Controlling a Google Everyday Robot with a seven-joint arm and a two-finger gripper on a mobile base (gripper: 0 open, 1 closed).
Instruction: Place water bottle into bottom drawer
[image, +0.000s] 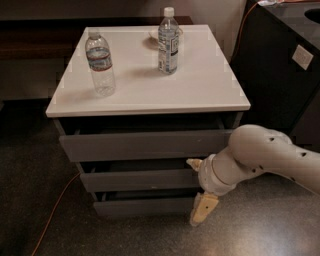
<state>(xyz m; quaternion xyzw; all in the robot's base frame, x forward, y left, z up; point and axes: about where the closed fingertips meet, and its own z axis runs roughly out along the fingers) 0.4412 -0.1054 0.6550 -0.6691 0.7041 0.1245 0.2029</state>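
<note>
Camera view shows me the water bottle (100, 62) standing upright on the white top (200, 85) of the cabinet, near the left front corner. Its white cap is on. It has a white and blue label with a red band. Nothing is holding it.

A taller, thinner bottle (168, 40) also stands on the top, farther back and well apart from the water bottle. A small pale dish (152, 35) sits just behind the taller bottle.

The bottom drawer (145, 205) is the lowest of three grey drawers. I see its flat grey front and a dark gap behind it, as it is partly open. The middle drawer (140, 179) and the top drawer (145, 145) are above it.

My gripper (192, 192) is low down at the right front of the cabinet, far below the water bottle. Its two tan fingers are wide apart and hold nothing. One fingertip (193, 162) is by the middle drawer front. The other finger (202, 209) points down beside the right end of the bottom drawer. The fat white arm (265, 160) reaches in from the right.

An orange cord (55, 210) lies on the dark floor at the left. A black cabinet (280, 75) stands at the right.
</note>
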